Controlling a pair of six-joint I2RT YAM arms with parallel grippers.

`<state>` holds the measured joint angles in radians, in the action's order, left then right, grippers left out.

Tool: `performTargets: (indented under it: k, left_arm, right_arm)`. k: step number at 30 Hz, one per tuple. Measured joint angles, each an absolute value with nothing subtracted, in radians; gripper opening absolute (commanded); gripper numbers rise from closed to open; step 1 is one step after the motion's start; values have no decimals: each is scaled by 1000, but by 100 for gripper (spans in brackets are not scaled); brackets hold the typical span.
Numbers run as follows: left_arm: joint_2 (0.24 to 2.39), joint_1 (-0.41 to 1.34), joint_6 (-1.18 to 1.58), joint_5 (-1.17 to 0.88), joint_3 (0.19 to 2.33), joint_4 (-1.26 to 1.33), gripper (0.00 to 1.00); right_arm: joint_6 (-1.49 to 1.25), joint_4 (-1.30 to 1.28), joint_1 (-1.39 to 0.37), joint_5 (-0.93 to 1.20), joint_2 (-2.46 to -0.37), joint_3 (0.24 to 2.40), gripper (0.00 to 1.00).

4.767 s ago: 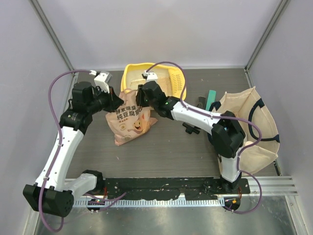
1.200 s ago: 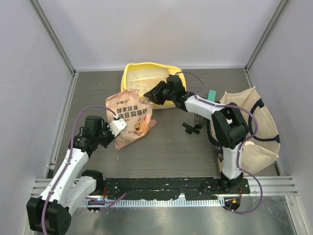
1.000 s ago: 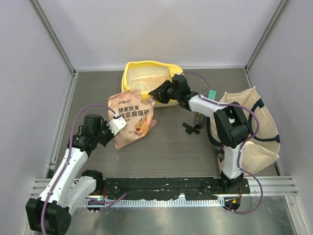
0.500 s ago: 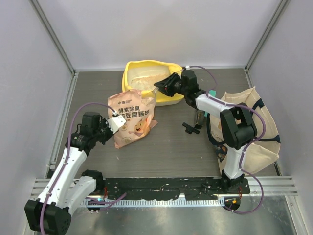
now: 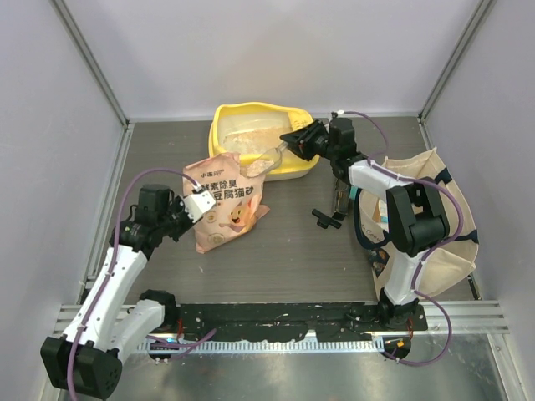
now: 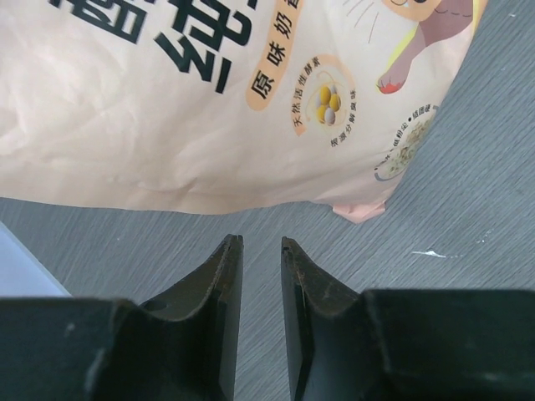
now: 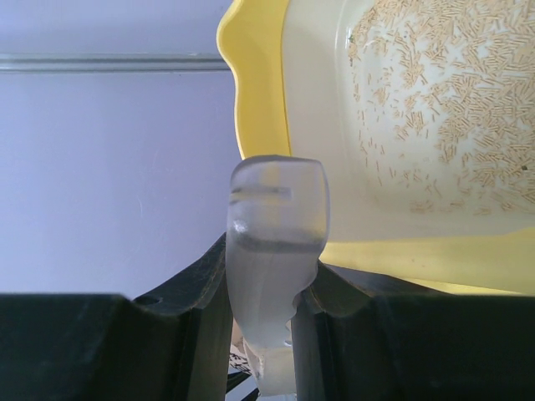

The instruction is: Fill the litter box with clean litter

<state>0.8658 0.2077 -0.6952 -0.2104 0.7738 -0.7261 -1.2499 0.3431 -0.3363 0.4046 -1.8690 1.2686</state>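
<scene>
Litter (image 7: 435,109) thinly covers part of the litter box (image 5: 216,138) floor, so filling seems barely begun; right gripper (image 7: 267,267) pinches a scoop (image 7: 276,209) near its rim, left gripper (image 6: 261,251), narrowly parted and empty, sits beside the bag (image 6: 209,100)

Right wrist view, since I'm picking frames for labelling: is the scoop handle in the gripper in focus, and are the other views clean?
Right wrist: the translucent scoop handle is soft and close, while litter in the litter box reads sharp. Left wrist: litter bag print is crisp, fingers dark. Top external: even light, soft shadows.
</scene>
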Motion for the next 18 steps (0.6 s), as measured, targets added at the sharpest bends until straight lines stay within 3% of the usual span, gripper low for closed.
performTargets:
  k: [11,18]
  left_arm:
    - [896,207,-693,-210,828,-761,30]
    - [896,208,-690,-210,831,-783,31]
  right_arm:
    - [-1329,367,-294,439,-1869,1270,1]
    - [-1327,364,-222,437,-1918,1457,1]
